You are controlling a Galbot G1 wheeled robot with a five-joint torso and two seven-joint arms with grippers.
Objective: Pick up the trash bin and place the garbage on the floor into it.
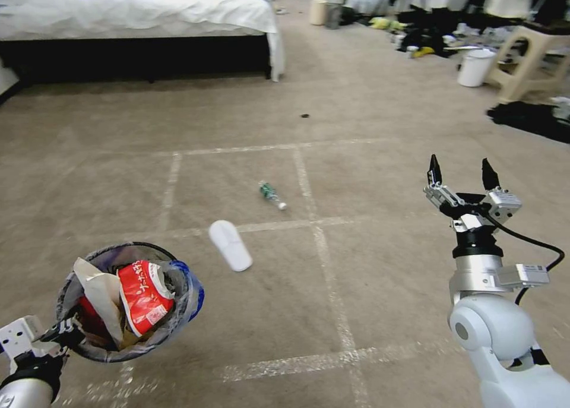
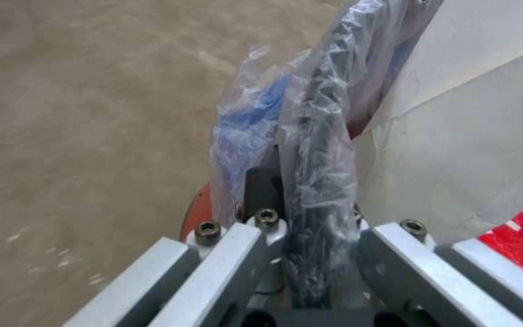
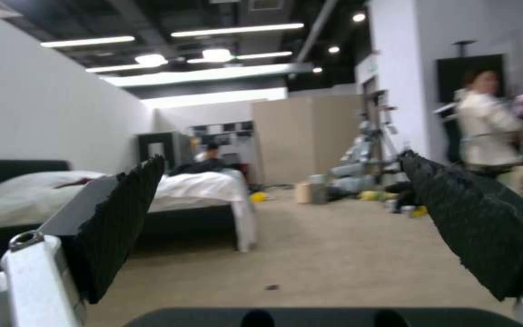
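Two arms raised: left gripper point(image 1: 59, 334) clamps trash bin point(image 1: 133, 301) rim; right gripper point(image 1: 462, 173) spread.

Beige carpet point(image 1: 380, 99) with white tape lines; white-sheeted bed point(image 1: 136, 16); white wall point(image 3: 43, 100); ceiling strip lights point(image 3: 237, 29).

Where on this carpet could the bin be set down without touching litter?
Bare carpet lies between the white sole and the right gripper, across the tape lines. The far right corner by the white bucket is crowded. The left gripper holds the trash bin.
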